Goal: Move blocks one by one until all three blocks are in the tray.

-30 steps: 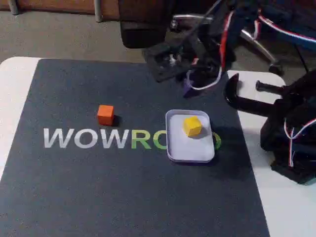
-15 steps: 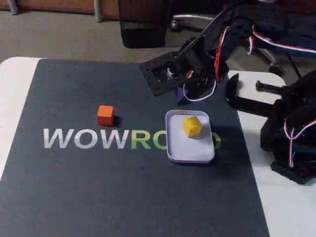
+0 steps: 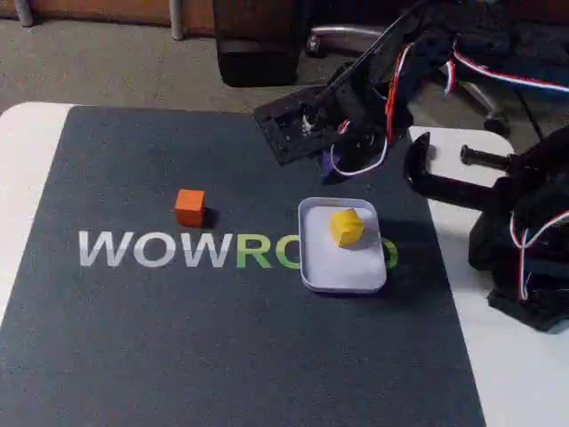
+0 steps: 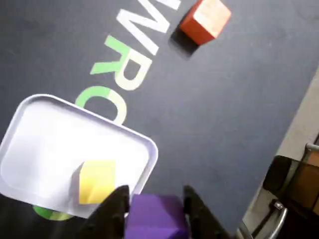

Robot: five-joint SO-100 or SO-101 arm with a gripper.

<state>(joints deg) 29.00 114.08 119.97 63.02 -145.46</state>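
Observation:
The pale tray (image 3: pixel 342 271) (image 4: pixel 35 149) lies on the dark mat right of centre, with the yellow block (image 3: pixel 346 226) (image 4: pixel 97 180) resting in its far part. Left of the tray, the orange block (image 3: pixel 189 207) (image 4: pixel 205 21) sits on the mat. My gripper (image 3: pixel 331 165) (image 4: pixel 155 199) hangs just behind the tray's far edge, shut on the purple block (image 4: pixel 155 216). In the fixed view only a sliver of the purple block (image 3: pixel 334 163) shows under the arm. In the wrist view the two dark fingers flank that block, just off the tray's rim.
The dark mat (image 3: pixel 178 338) with WOWROBO lettering covers most of the white table (image 3: pixel 22 160). A black clamp and wired arm base (image 3: pixel 524 231) stand at the right edge. Chair legs and floor lie behind the table.
The gripper with the purple block dipped slightly, then rose again and stays just behind the tray. Orange and yellow blocks have not moved.

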